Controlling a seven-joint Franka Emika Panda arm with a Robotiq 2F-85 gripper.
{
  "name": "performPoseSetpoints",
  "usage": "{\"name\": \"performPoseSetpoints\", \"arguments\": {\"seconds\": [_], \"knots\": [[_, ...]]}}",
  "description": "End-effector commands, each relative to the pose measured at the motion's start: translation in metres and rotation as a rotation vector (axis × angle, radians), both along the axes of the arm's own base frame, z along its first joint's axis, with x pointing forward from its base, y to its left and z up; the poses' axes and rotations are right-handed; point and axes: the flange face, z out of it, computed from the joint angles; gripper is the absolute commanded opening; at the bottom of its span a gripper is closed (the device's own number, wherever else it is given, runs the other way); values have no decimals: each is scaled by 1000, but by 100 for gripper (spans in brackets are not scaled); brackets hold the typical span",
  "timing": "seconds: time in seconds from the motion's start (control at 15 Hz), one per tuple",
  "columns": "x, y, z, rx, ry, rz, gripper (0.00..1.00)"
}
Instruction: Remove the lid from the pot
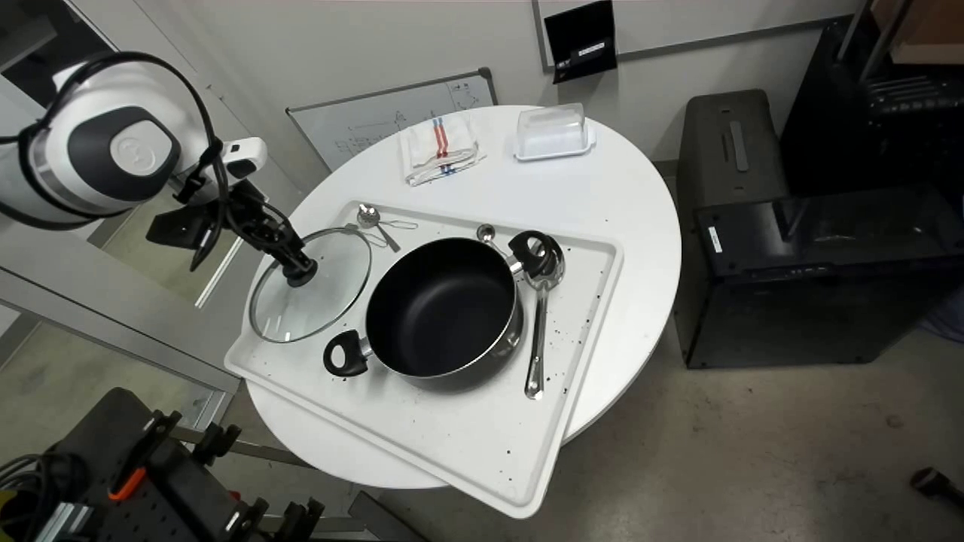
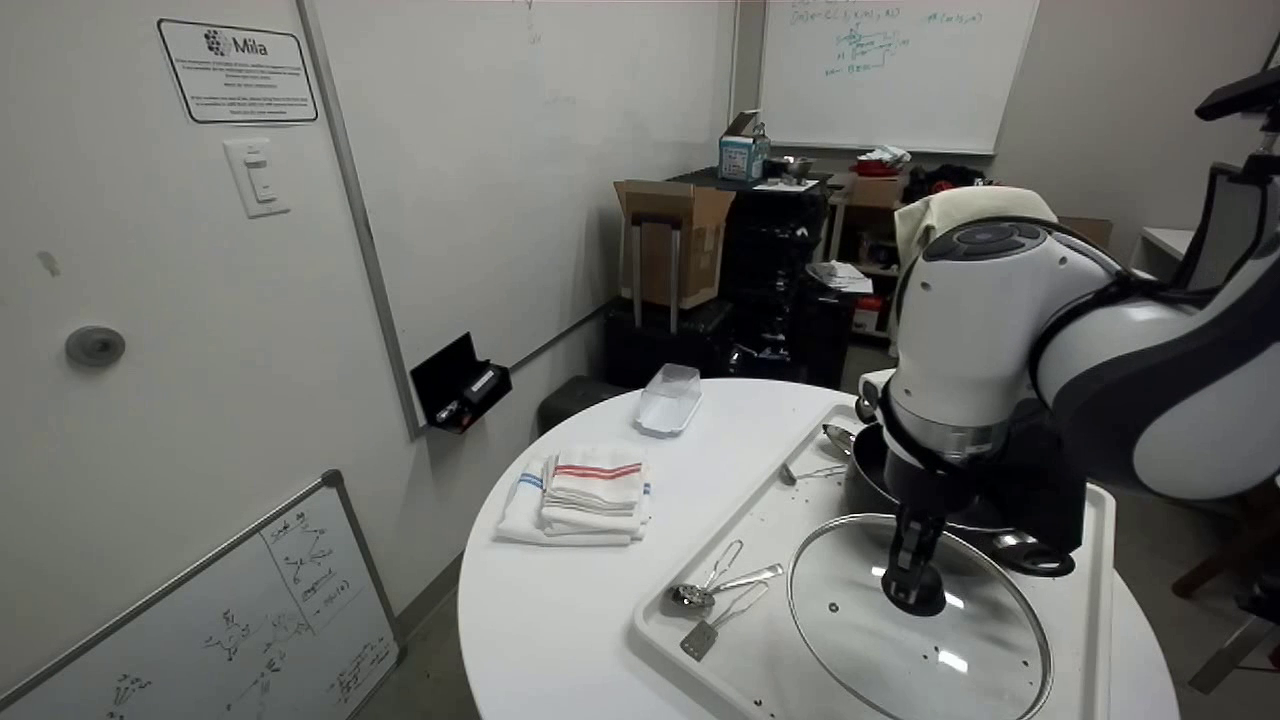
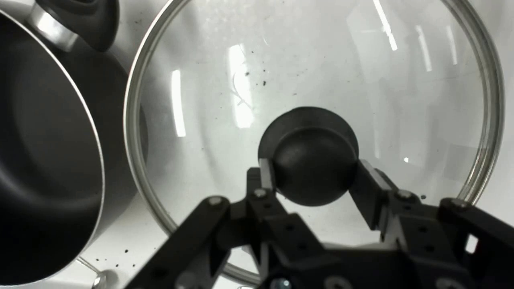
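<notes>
The glass lid [image 1: 335,282] with a thin metal rim is off the pot and to one side of it, over the tray's edge area. It also shows in an exterior view [image 2: 860,640] and in the wrist view [image 3: 217,160]. My gripper [image 3: 315,170] has a finger on each side of the lid's dark centre knob, both touching it; it also shows from outside [image 1: 299,272]. The lid hangs above the tray. The black pot [image 1: 444,309] stands uncovered, its interior empty; part of it shows in the wrist view [image 3: 48,132].
A white tray [image 1: 444,436] on a round white table [image 1: 625,211] bears the pot. A long metal spoon [image 1: 537,339] lies beside the pot, and small utensils [image 2: 705,595] lie near the lid. Folded towels [image 2: 595,500] and a clear-covered dish [image 2: 670,400] stand beyond the tray.
</notes>
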Motion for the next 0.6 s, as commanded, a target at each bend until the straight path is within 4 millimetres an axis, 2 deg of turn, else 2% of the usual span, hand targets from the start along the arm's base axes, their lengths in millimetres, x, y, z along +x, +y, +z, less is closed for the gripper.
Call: {"name": "performPoseSetpoints", "arguments": {"seconds": [0.0,0.53], "knots": [[5,6,-7,-10,-12,61,24],[13,-11,-44,36,-9,98,24]]}}
